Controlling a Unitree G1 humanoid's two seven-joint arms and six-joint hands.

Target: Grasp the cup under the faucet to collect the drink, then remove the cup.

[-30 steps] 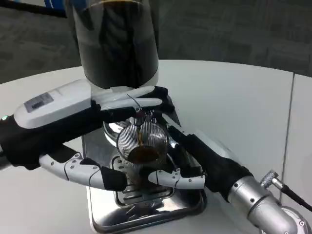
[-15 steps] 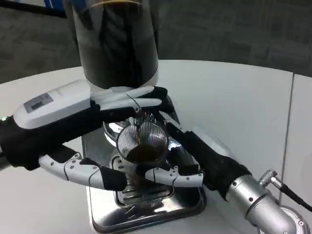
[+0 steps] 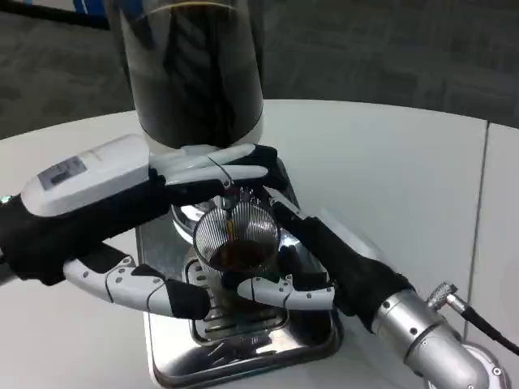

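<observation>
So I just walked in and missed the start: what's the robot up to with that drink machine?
It is filling a cup. The right hand holds the ribbed clear cup on the metal drip tray under the faucet of the dark drink dispenser. The left hand reaches in to rest on the faucet lever above the cup. A thin stream is running, and dark liquid sits in the cup's bottom. The cup has not been taken away yet.

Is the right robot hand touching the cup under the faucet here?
Touching. In the head view the right robot hand wraps the ribbed cup, with a finger lying against its lower front while dark drink streams in.
</observation>
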